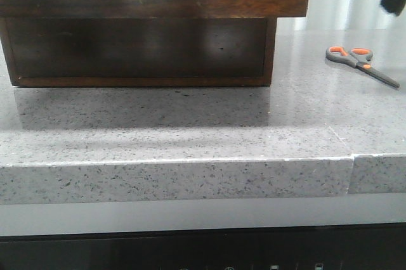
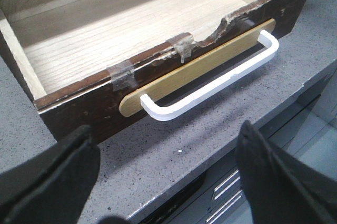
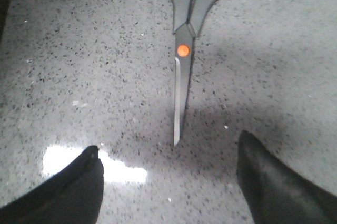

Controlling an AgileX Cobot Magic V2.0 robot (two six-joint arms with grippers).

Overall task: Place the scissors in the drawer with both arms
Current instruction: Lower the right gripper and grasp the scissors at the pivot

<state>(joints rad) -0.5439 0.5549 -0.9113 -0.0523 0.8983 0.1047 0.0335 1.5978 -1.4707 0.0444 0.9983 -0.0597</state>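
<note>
In the front view we see the scissors (image 1: pixel 359 62) lying flat on the grey speckled counter (image 1: pixel 190 124), closed, well to the right of the dark brown wooden box (image 1: pixel 139 23), with their blades pointing right and toward us. The box stands at the back left of the counter.

In the right wrist view our right gripper (image 3: pixel 168 182) hangs over the scissors (image 3: pixel 185 34) with its jaws spread wide and holding nothing; the blade tip lies just short of the gap between the two black fingers (image 3: pixel 268 187), untouched.

In the left wrist view the drawer (image 2: pixel 110 29) is pulled open, its pale wood floor bare. Its dark front has a chipped top edge with two bits of clear tape (image 2: pixel 122 74), and carries a light wooden strip (image 2: pixel 200 66) with a white handle (image 2: pixel 210 84). Our left gripper (image 2: pixel 163 182) hovers in front of that handle, jaws wide apart and gripping nothing.
</note>
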